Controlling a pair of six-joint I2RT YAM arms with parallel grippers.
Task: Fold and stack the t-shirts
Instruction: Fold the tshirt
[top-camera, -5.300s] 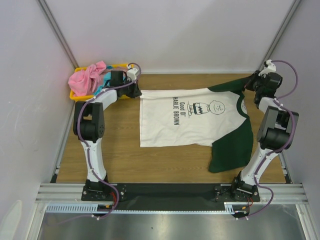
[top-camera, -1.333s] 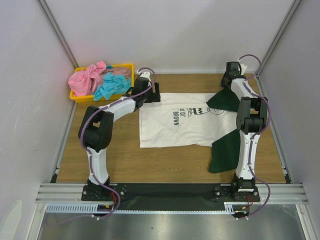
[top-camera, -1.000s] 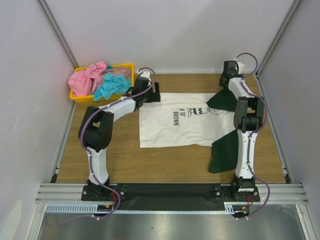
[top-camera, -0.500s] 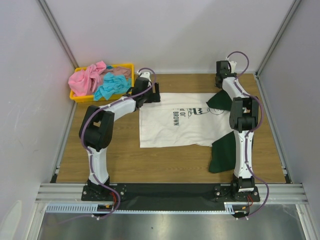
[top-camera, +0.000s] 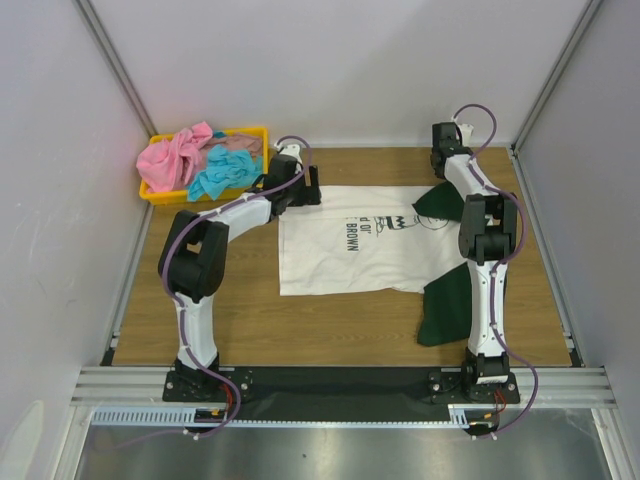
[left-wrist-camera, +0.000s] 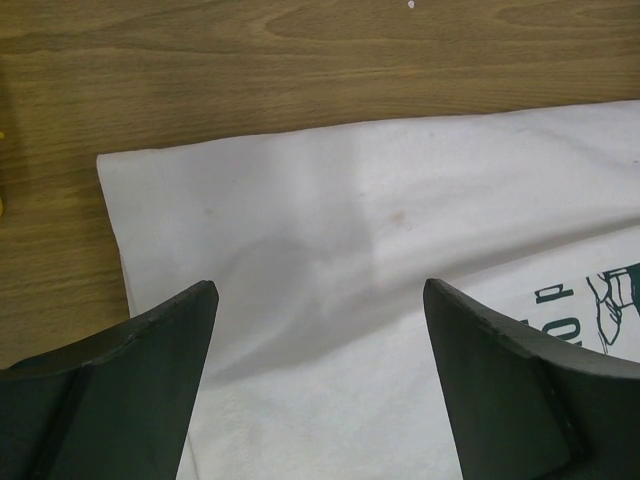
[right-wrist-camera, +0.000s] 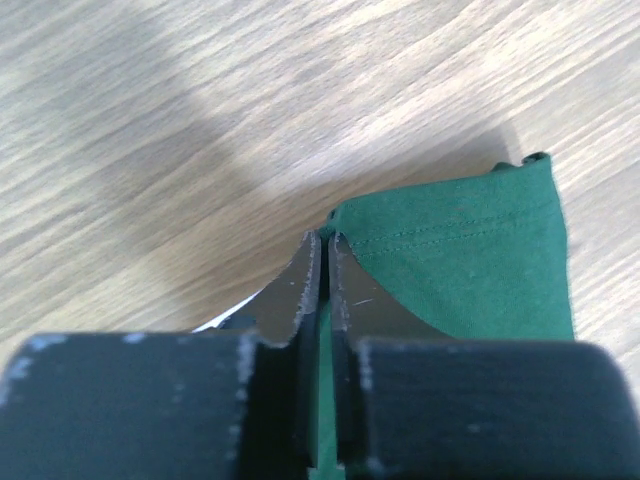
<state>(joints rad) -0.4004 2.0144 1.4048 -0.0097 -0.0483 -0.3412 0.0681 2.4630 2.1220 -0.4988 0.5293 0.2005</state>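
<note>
- Pale grey walls with metal corner rails close in a wooden tabletop, with both arms bolted at its near edge.
- Black print on the white cotton t-shirt with dark green sleeves reads "BROWN" from overhead, its letters turned sideways. The line above it shows only in part, next to a piece of a cartoon drawing. The left wrist view catches a few letters and a drawn foot at its right edge.
- At the far left corner sits a yellow plastic tray holding a crumpled pink shirt and a crumpled turquoise shirt. The left arm reaches past just beside it.
- The right arm stretches over the collar end of the printed shirt and hides part of it.
- The printed shirt lies flat mid-table, its long axis running across the table, hem to the left and collar to the right. Its far sleeve is folded in over the chest, and its near sleeve stretches toward the near edge.
- The left gripper is over the far hem corner with its jaws spread wide and nothing between them.
- The right gripper is at the far sleeve's edge, its jaws pressed almost together with green cloth in the slit.
</note>
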